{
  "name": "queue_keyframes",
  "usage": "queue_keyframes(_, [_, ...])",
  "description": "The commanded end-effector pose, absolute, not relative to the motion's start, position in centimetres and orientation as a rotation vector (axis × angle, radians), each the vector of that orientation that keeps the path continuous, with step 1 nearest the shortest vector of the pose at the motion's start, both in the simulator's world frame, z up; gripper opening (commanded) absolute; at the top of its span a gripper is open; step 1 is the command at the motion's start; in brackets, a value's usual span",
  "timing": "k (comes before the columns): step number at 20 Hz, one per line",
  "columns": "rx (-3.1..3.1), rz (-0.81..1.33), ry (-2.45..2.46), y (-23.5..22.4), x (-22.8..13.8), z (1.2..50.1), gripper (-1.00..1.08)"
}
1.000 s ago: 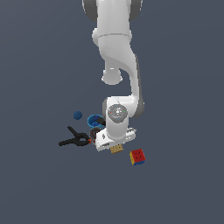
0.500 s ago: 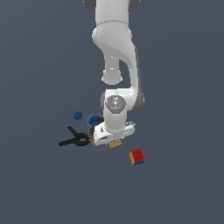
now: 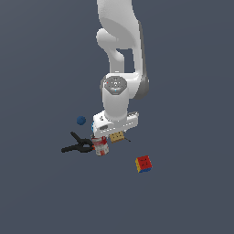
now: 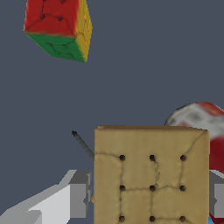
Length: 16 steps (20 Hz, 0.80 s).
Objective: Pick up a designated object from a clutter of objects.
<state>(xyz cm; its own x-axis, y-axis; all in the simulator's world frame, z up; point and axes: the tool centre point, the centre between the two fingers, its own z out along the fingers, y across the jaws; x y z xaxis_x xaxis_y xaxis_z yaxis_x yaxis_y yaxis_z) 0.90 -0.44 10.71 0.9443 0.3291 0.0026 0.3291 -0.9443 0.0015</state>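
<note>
The flat tan-brown square block with dark dots [image 4: 151,177] sits between the grey jaws, which press its two sides, gripper [image 3: 116,135] pointing down from the bent white arm [image 3: 119,55]. Just beside it stands a red-and-silver can [image 3: 101,146]; the multicoloured cube [image 3: 144,163] lies apart.

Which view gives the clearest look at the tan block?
The wrist view: the tan block fills the foreground, its dark dots and cracks plain, between the tool's fingers. The exterior view shows only a small tan patch under the tool, beside the can.
</note>
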Motion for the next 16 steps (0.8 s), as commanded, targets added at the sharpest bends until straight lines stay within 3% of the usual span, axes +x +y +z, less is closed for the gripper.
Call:
queue_keyframes(1, [3.097, 0.004, 0.523, -1.0, -0.2, 12.6, -1.0])
queue_keyframes(16, [3.099, 0.003, 0.523, -3.8, -6.6, 24.1, -1.0])
